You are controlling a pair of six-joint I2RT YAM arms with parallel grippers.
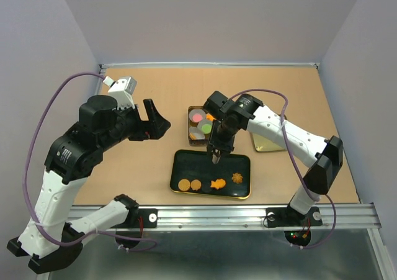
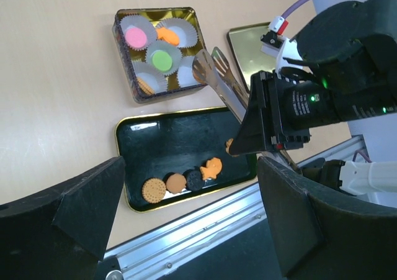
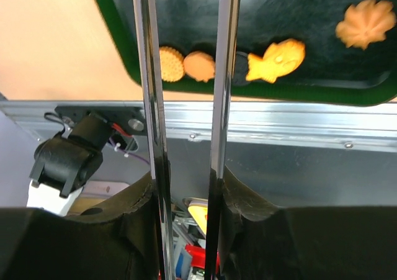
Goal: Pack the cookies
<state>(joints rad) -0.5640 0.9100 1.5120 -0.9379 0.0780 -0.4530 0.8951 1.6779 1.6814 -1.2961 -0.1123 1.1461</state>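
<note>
Steel in the right gripper, holds tongs spread with nothing pinched above the black tray, apparently to lift cookies lined along its near edge into the gold tin.

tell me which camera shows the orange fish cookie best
The right wrist view: the fish cookie appears large, eye and tail clear, on the black tray. The top view shows it as a small orange speck; the left wrist view shows it small beside a dark round cookie.
</note>
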